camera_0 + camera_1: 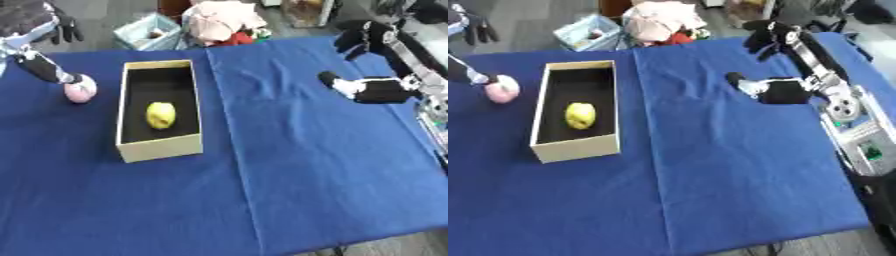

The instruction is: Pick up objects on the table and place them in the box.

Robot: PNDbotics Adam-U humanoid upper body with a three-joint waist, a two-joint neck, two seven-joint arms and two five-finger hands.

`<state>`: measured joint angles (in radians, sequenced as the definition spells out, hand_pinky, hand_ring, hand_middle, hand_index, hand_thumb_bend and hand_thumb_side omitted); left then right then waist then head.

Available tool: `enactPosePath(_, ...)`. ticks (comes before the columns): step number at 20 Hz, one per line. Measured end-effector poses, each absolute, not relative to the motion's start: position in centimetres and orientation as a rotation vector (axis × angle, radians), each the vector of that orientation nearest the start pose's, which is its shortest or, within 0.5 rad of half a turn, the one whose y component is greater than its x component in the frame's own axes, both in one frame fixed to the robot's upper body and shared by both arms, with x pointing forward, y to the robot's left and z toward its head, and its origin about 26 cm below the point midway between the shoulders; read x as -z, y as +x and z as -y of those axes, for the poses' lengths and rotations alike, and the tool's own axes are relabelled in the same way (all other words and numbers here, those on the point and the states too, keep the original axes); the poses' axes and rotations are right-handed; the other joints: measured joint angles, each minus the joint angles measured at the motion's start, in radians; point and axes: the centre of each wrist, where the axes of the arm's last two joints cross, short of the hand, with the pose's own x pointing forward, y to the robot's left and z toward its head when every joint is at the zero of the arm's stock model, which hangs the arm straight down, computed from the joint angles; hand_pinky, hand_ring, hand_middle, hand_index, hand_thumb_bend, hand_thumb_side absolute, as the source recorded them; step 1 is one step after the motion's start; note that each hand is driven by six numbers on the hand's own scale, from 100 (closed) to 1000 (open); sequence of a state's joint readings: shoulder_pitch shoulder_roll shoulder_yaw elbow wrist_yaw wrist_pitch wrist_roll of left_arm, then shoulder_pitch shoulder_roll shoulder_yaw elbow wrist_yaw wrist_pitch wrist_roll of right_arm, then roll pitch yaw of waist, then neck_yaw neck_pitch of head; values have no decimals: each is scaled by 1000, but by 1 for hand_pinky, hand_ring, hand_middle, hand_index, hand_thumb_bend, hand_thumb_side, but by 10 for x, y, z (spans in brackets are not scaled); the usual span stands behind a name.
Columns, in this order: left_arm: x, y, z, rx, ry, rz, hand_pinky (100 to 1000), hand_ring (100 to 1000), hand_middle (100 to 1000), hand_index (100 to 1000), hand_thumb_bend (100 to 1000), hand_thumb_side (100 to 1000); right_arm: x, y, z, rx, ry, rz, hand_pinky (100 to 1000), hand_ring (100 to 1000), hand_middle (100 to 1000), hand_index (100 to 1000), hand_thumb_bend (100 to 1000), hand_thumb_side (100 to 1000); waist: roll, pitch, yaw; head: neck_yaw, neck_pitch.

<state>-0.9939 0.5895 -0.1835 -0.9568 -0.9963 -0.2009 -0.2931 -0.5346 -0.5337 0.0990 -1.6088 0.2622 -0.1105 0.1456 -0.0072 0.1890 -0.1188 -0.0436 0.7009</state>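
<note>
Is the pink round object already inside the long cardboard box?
No, the pink round object lies on the blue tablecloth left of the long cardboard box, which holds only a yellow fruit.

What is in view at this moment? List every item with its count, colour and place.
Box: one, cream outside, dark inside, left of the table's middle.
Yellow fruit: one, inside the box.
Pink ball: one, on the cloth left of the box.
Tablecloth: one, blue, covering the table.
Basket: one, pale blue, on the floor beyond the far edge.
Left hand: black, at the pink ball; grip unclear.
Right hand: black and white, over the right of the cloth, holding nothing.
</note>
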Motion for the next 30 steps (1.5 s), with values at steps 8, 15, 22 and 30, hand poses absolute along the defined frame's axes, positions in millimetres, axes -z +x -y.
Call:
enactPosePath(8, -229, 477, -338, 1486, 1197, 1283, 619, 536, 539, 697, 613, 128, -203, 374, 288, -939, -498, 2064, 622, 692, 652, 874, 439, 298, 0, 10, -16, 65, -5)
enactPosePath(15, -219, 479, -341, 1452, 1223, 1249, 616, 533, 538, 696, 569, 100, -204, 374, 286, -942, -482, 2068, 622, 692, 651, 874, 436, 305, -3, 32, -35, 97, -9)
enactPosePath(22, -212, 481, -341, 1416, 1316, 1228, 596, 503, 506, 664, 476, 100, -205, 375, 285, -936, -472, 2074, 621, 692, 651, 874, 435, 308, -7, 58, -51, 120, -27)
enactPosePath(30, -208, 482, -341, 1377, 1413, 1263, 501, 331, 310, 465, 258, 100, -206, 375, 285, -932, -467, 2077, 621, 692, 648, 874, 426, 319, -9, 64, -55, 128, -29)
